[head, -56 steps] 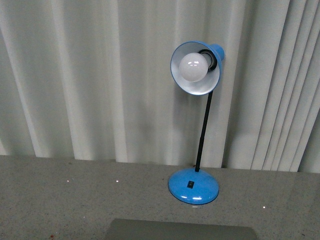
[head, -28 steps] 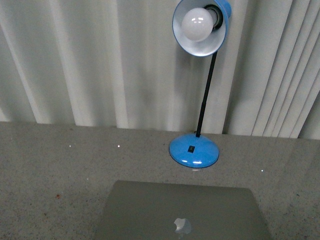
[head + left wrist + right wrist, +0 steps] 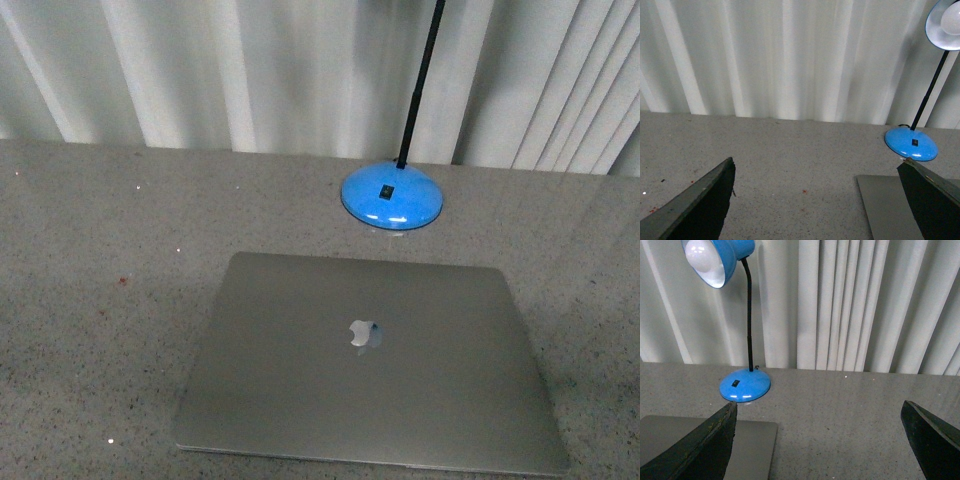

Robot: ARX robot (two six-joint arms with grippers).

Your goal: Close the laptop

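The silver-grey laptop (image 3: 368, 362) lies shut and flat on the speckled grey table (image 3: 90, 260), its apple logo facing up, in the front view. Neither arm shows in that view. In the left wrist view my left gripper (image 3: 817, 200) is open and empty, its dark fingers (image 3: 700, 205) wide apart over bare table, with a corner of the laptop (image 3: 887, 205) beside one finger. In the right wrist view my right gripper (image 3: 820, 440) is open and empty, with a corner of the laptop (image 3: 752, 445) by one finger (image 3: 700, 447).
A blue desk lamp stands behind the laptop; its base (image 3: 392, 196) is near the lid's far edge. It also shows in the left wrist view (image 3: 911, 143) and the right wrist view (image 3: 745, 385). White pleated curtains (image 3: 250, 70) hang behind the table.
The front view has tilted downward: the lamp head has left the top of the frame and the whole shut laptop lid has come into sight.
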